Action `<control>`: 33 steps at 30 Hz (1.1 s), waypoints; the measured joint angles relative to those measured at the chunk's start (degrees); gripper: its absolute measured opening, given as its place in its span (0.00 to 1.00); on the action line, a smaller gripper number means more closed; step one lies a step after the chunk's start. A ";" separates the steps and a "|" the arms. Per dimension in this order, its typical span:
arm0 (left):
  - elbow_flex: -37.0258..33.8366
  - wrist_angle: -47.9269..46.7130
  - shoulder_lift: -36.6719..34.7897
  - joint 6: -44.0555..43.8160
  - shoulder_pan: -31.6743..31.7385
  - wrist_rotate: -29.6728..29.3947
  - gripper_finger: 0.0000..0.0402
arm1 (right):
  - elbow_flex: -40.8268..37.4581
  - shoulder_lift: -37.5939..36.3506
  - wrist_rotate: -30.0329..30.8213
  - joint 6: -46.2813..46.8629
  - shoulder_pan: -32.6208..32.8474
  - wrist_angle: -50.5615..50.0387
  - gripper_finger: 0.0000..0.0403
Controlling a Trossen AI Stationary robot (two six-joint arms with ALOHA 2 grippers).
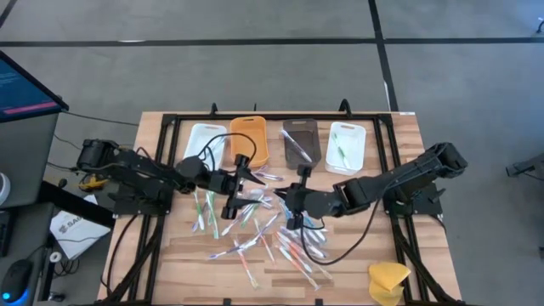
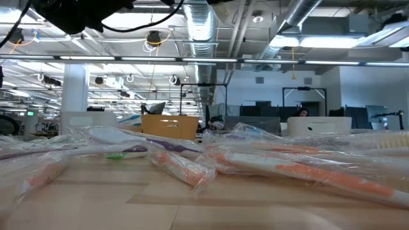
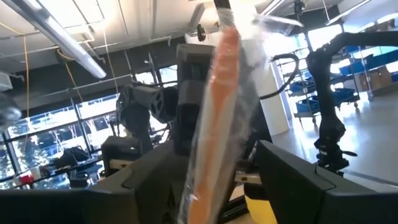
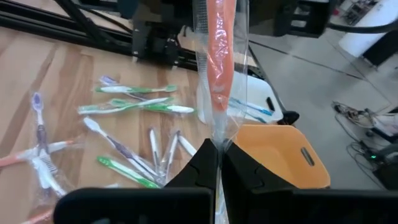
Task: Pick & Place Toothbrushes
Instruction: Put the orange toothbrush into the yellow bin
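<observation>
Orange toothbrush (image 4: pixel 219 56), unclear from overhead, shows clenched in right jaws (image 4: pixel 219 163); left jaws (image 3: pixel 205 186) still open around it.

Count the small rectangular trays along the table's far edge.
4, in a row: a white plastic tray farthest left, an orange plastic tray beside it, a brown plastic tray next, and another white plastic tray farthest right. None looks hidden.

From my feed, four trays (image 1: pixel 248 140) sit in a row along the table's (image 1: pixel 399 170) far edge, the toothbrushes (image 1: pixel 263 234) scattered in front of them mid-table. A sponge lump (image 1: pixel 388 281) sits at the near right corner.
</observation>
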 joint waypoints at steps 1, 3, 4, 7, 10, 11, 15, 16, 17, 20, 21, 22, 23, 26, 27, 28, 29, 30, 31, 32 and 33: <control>0.16 -0.02 0.00 0.00 0.00 -0.01 0.52 | 0.00 0.00 -0.36 0.00 0.00 0.11 0.00; 0.30 -0.01 -0.02 0.02 0.00 -0.01 0.47 | 0.00 -0.02 -0.38 0.05 0.00 0.10 0.00; 0.30 -0.17 -0.02 0.02 0.00 -0.01 0.45 | 0.01 -0.02 -0.38 0.13 0.00 0.08 0.00; 0.30 -1.09 -0.02 0.02 0.00 -0.01 0.35 | 0.01 -0.02 -0.53 0.13 0.00 0.06 0.00; 0.30 -1.02 -0.02 0.02 0.00 -1.14 0.26 | 0.00 -0.02 -0.53 0.55 0.00 -0.53 0.00; 0.30 -1.07 -0.02 0.03 0.00 -1.91 0.23 | 0.00 -0.02 -0.53 0.58 0.01 -0.76 0.00; 0.30 -1.53 -0.02 0.13 0.00 -3.00 0.12 | 0.00 -0.08 -2.51 0.87 -0.14 -1.69 0.00; 0.28 -1.55 -0.02 0.11 -0.02 -2.98 0.10 | -0.01 -0.08 -3.23 0.93 -0.30 -1.67 0.00; 0.28 -1.57 -0.02 0.14 -0.02 -3.01 0.09 | -0.01 -0.08 -3.85 1.18 -0.48 -1.65 0.01; 0.25 -1.64 -0.02 0.02 0.00 -3.73 0.09 | 0.00 -0.08 -4.97 3.18 -0.87 -1.83 0.03; 0.25 -1.67 -0.02 -0.02 0.00 -3.86 0.09 | 0.01 -0.08 -5.02 4.06 -0.97 -1.97 0.04; 0.25 -1.78 -0.02 -0.02 0.00 -3.94 0.09 | 0.01 -0.08 -5.13 4.78 -1.16 -2.24 0.07; 0.25 -1.96 -0.02 -0.02 0.00 -3.95 0.09 | 0.01 -0.08 -5.36 5.24 -1.12 -2.83 0.09; 0.25 -3.31 -0.03 -0.20 0.02 -4.03 0.05 | 0.01 -0.08 -5.41 5.14 -0.58 -5.89 0.21; 0.25 -3.97 -0.03 -0.62 0.02 -4.03 0.05 | 0.01 -0.08 -5.41 4.09 -0.54 -7.05 0.25; 0.25 -4.63 -0.06 -0.88 0.02 -4.03 0.04 | 0.00 -0.08 -5.28 3.44 -0.53 -8.32 0.29; 0.25 -5.50 -0.17 -0.92 0.02 -4.13 0.04 | -0.03 -0.40 -5.25 3.20 -0.52 -9.59 0.34; 0.25 -6.41 -0.34 -0.82 0.02 -4.81 0.04 | -0.12 -0.98 -5.24 3.14 -0.53 -10.82 0.39; 0.25 -7.03 -0.56 -0.59 0.02 -5.87 0.04 | -0.11 -1.63 -5.15 3.14 -0.59 -11.53 0.44; 0.25 -7.72 -0.94 -0.17 0.20 -6.94 0.04 | 0.06 -2.17 -4.86 3.11 -0.80 -11.98 0.49; 0.25 -7.98 -1.31 0.59 0.49 -7.67 0.04 | 0.10 -3.00 -4.73 3.13 -1.00 -13.38 0.53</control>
